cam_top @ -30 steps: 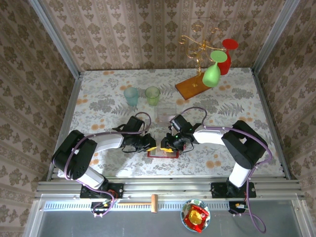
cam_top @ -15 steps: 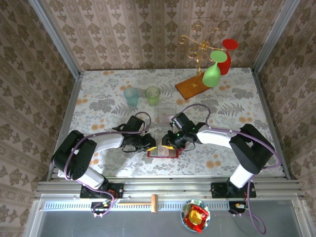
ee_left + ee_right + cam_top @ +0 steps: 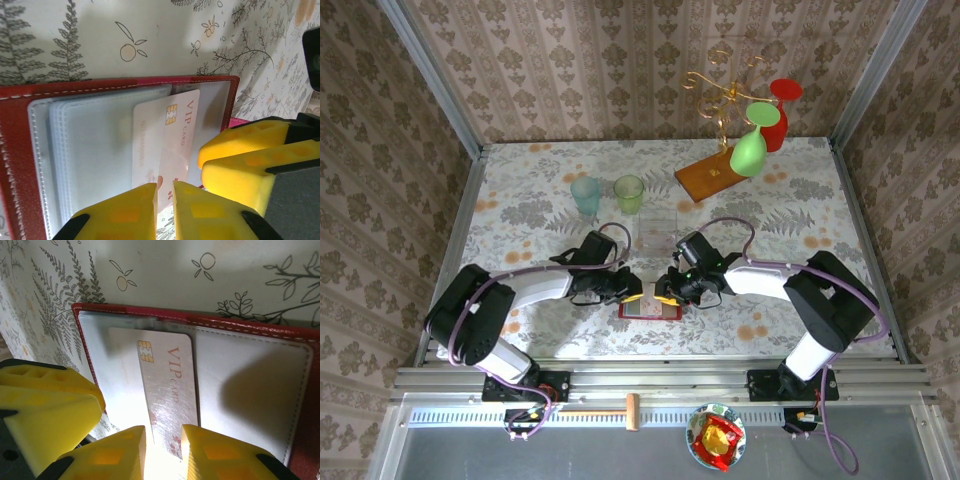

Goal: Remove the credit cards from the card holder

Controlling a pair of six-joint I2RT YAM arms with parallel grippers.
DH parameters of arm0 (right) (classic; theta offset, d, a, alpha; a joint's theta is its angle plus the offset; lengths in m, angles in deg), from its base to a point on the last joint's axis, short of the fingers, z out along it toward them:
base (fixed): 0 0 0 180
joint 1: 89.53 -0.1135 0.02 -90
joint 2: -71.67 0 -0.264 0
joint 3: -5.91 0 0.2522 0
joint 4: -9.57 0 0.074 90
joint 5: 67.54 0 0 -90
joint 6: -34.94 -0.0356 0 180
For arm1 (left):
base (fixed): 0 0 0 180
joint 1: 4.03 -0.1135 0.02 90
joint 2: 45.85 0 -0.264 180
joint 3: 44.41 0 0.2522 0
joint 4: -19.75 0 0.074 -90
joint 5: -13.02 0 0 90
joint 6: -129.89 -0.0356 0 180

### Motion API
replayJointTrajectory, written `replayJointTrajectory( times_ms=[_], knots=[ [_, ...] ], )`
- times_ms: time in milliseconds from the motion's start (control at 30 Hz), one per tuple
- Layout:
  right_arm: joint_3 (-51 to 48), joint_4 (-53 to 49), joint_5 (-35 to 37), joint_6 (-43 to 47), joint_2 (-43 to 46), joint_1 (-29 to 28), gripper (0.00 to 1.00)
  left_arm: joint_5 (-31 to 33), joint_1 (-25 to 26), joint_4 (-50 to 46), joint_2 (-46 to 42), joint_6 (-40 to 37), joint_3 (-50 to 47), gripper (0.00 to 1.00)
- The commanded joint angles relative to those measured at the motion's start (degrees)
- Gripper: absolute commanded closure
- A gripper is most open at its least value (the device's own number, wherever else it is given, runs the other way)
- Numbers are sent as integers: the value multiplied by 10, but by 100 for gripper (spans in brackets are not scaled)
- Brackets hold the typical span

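The red card holder (image 3: 650, 310) lies open on the flowered cloth between my two grippers. Its clear sleeves face up (image 3: 90, 150) (image 3: 250, 385). A white and pink credit card (image 3: 176, 140) (image 3: 170, 375) marked VIP, with a gold chip, sticks partly out of a sleeve. The left gripper (image 3: 634, 295) (image 3: 165, 189) sits at the holder's edge with its fingers almost together over the card's end. Beside it, the right gripper (image 3: 666, 297) (image 3: 163, 434) stands narrowly open, the card's end lying between its fingers, one corner under a finger. Whether either tip presses the card is unclear.
A teal cup (image 3: 586, 193) and a green cup (image 3: 629, 192) stand behind the arms, with a clear box (image 3: 658, 228) close by. At the back right, a wooden base (image 3: 708, 178) carries a gold rack with a green glass (image 3: 750, 150) and a red glass (image 3: 778, 115).
The right arm's wrist has shifted a little to the right and its gripper has drawn slightly back. The left gripper has edged right. The card holder has stayed in place.
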Motion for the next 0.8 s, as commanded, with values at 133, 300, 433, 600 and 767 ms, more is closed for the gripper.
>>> replayJointTrajectory(
  times_ms=[133, 300, 433, 600, 767],
  knots=[
    [-12, 27, -24, -9, -21, 5, 73, -7, 2, 7, 26, 0, 4, 83],
    [-16, 27, -22, -8, -18, 6, 73, -7, 2, -3, 37, -4, 2, 84],
    [-22, 33, -18, -9, -4, 10, 73, -6, 2, -11, 43, -6, 2, 84],
    [-32, 33, -9, -5, 14, 15, 73, -4, 2, -18, 45, -8, 3, 84],
    [-35, 34, -11, -3, 6, 17, 73, -3, 2, -22, 45, -9, 3, 84]
  ],
)
